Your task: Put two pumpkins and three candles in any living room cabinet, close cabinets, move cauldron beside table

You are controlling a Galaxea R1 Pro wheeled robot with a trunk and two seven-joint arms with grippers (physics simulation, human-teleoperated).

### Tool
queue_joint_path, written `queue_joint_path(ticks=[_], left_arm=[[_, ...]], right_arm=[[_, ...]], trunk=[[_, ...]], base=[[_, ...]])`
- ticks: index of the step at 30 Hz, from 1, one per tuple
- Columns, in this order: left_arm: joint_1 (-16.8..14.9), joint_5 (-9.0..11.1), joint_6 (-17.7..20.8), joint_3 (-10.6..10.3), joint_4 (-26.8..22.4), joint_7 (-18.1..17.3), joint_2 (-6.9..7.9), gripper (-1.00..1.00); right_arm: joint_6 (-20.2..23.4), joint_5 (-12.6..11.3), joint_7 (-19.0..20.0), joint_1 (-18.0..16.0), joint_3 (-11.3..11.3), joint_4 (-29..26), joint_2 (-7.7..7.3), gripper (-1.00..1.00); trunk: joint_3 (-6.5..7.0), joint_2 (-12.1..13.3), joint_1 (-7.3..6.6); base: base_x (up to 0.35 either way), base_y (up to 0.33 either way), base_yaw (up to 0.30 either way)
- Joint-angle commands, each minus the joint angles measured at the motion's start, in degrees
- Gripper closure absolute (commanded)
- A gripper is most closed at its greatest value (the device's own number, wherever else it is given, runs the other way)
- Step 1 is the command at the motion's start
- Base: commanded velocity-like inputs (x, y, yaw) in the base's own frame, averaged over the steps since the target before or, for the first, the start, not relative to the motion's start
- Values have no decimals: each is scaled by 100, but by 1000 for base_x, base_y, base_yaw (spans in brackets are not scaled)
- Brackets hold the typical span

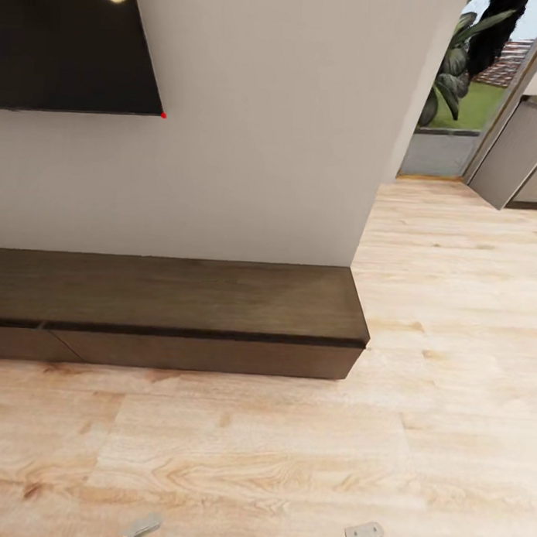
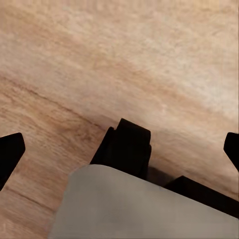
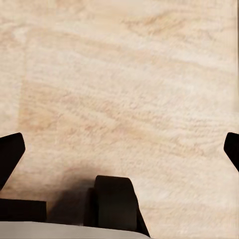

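While the cabinet (image 1: 174,312) lies long and low against the white wall (image 1: 265,144) from nine o'clock to the centre of the head view, its plain fronts shut and its flat top bare, a dark screen (image 1: 71,45) hangs above it at eleven o'clock. Pale wood floor (image 1: 293,455) lies open before it, with a doorway and plant (image 1: 461,66) at one o'clock. Left gripper (image 2: 119,144) and right gripper (image 3: 119,144) both hang spread wide over floorboards, grasping nothing.

Cabinet (image 1: 174,312) against wall (image 1: 265,144) (screen (image 1: 71,45) above)
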Motion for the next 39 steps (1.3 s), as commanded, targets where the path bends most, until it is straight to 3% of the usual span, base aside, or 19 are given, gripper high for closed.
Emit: queue_joint_path(ticks=[1, 7, 13, 20, 26, 30, 31, 34, 39], left_arm=[[33, -33, -33, -33, 17, 33, 18, -100], [230, -34, -206, -133, 9, 174, -24, -100], [402, -67, -105, -138, -182, 234, -10, -100], [195, -73, 119, -127, -408, 256, 205, -100], [-1, -74, 312, -128, -602, 258, 168, -100], [-132, -62, 441, -133, -732, 250, 45, -100], [-869, -55, 645, -133, -1974, 247, 8, -100], [-1024, -38, 861, -129, -2236, 235, -45, -100], [-1057, -3, 2271, -86, -3566, 216, -4, -100]], right_arm=[[-19, -33, 33, -33, -33, 33, -11, -100], [-29, -158, 220, -207, -24, 36, -30, -100], [13, -166, 275, -297, -23, -158, -65, -100], [239, -167, 244, -391, -30, -384, -72, -100], [431, -191, 241, -587, -48, -579, -50, -100], [560, -238, 233, -717, -62, -709, -40, -100], [1016, -244, 228, -967, -63, -1157, -40, -100], [1328, -217, 90, -1076, -66, -1165, -39, -100], [1570, -180, -108, -1215, -54, -1162, -46, -100]], trunk=[[0, -1, -1], [0, -1, -1], [0, -1, -1], [0, -1, -1], [0, -1, -1], [0, -1, -1], [0, -1, -1], [0, -1, -1], [0, -1, -1]], base=[[0, 0, 0], [0, 0, 0], [0, 0, 0], [0, 0, 0], [0, 0, 0], [0, 0, 0], [0, 0, 0], [0, 0, 0], [0, 0, 0]])
